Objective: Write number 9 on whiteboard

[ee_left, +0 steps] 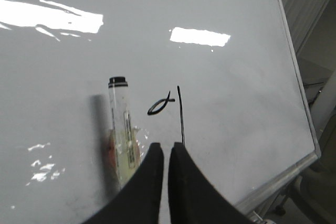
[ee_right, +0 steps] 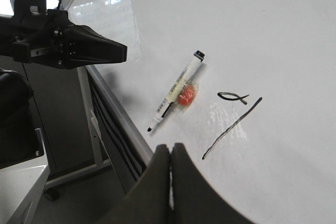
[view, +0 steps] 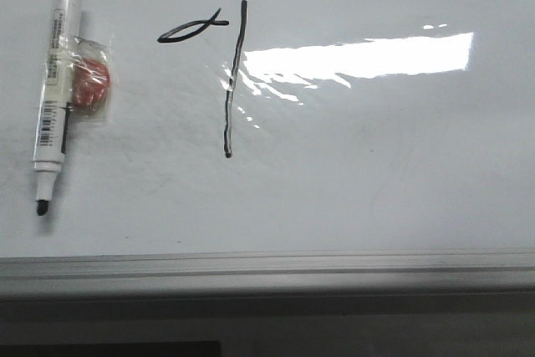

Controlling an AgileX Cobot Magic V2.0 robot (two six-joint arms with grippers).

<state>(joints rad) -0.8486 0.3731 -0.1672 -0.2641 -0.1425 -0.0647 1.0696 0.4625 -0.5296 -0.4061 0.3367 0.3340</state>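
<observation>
The whiteboard (view: pixel 376 181) lies flat and glossy with a bright glare patch. The number 9 is drawn in thin black strokes: a small flattened loop (view: pixel 192 28) and a long near-vertical line (view: pixel 234 81) to its right. Both strokes show in the left wrist view (ee_left: pixel 160 105) and the right wrist view (ee_right: pixel 233 97). An uncapped white marker (view: pixel 57 81) lies on the board left of the strokes, tip toward the near edge. My left gripper (ee_left: pixel 167 148) is shut and empty off to the left of the marker. My right gripper (ee_right: pixel 170 148) is shut and empty over the board's edge.
A red lump in clear plastic wrap (view: pixel 90 83) lies against the marker. The grey aluminium frame (view: pixel 267 265) runs along the near edge. The left arm (ee_right: pixel 63 45) shows dark beyond the board's edge in the right wrist view. A stand and floor lie below.
</observation>
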